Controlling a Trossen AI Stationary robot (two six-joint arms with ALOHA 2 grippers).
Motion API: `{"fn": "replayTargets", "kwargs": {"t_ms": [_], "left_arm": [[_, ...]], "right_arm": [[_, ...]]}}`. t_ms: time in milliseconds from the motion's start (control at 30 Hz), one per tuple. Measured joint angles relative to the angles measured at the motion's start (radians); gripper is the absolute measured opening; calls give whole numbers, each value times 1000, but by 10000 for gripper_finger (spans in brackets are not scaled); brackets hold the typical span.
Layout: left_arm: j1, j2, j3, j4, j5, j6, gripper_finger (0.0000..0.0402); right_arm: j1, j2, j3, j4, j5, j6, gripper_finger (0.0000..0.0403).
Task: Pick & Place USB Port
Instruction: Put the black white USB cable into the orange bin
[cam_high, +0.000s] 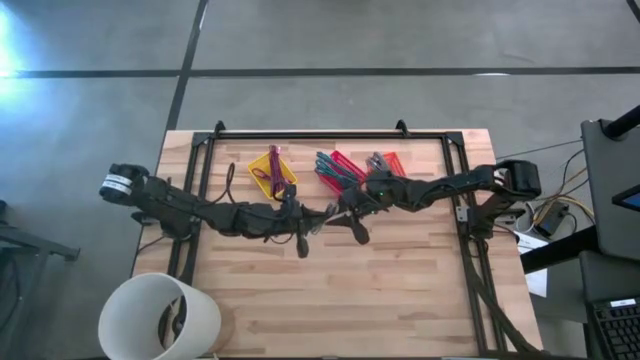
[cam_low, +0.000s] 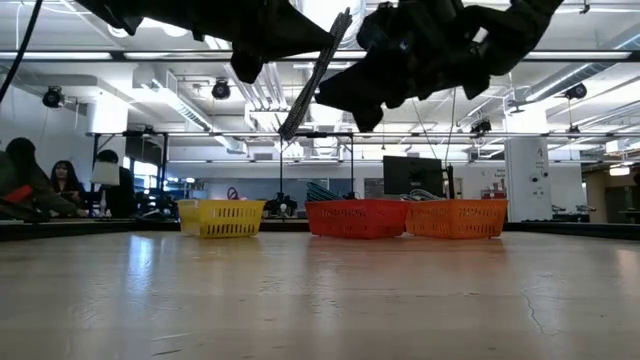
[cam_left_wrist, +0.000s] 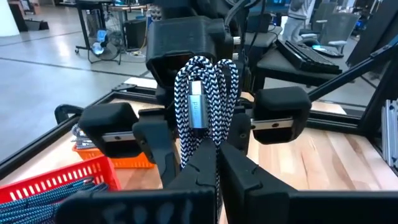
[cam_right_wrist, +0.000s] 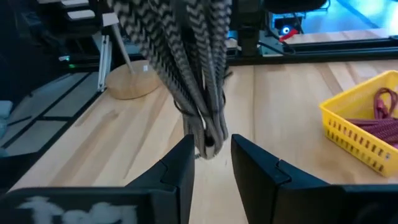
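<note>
A black-and-white braided USB cable, wound into a bundle (cam_left_wrist: 202, 93) with a silver plug (cam_left_wrist: 196, 107) on it, is held in the air over the middle of the table (cam_high: 318, 222). My left gripper (cam_left_wrist: 216, 155) is shut on it. My right gripper (cam_right_wrist: 211, 152) faces it from the right, open. Its fingers (cam_right_wrist: 180, 165) stand on either side of the bundle's free end (cam_right_wrist: 205, 137); whether they touch it, I cannot tell. In the low view the bundle (cam_low: 310, 80) slants well above the tabletop. My left gripper pinches the bundle's near end (cam_left_wrist: 210, 140) between its two fingers, several strands together. The fingers come about level from the table's left and lie across the bundle. The bundle hangs down below the fingertips, lifted clear of the table.
Three small baskets stand in a row at the far side: yellow (cam_high: 272, 172) with a dark red cable, red (cam_high: 338, 166) with cables, orange (cam_high: 392, 160). A white bucket (cam_high: 160, 318) stands at the near left corner. Bare wood (cam_high: 350, 290) lies toward the near edge.
</note>
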Motion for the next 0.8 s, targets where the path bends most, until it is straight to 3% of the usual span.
{"fn": "replayTargets", "kwargs": {"t_ms": [200,400,800], "left_arm": [[0,0,0,-23,0,1,3],[0,0,-1,-56,1,3,2],[0,-1,-1,-36,-11,23,2]], "right_arm": [[0,43,49,-4,-6,-17,105],[1,33,51,-12,-86,-22,99],[0,27,57,63,-87,-2,110]]}}
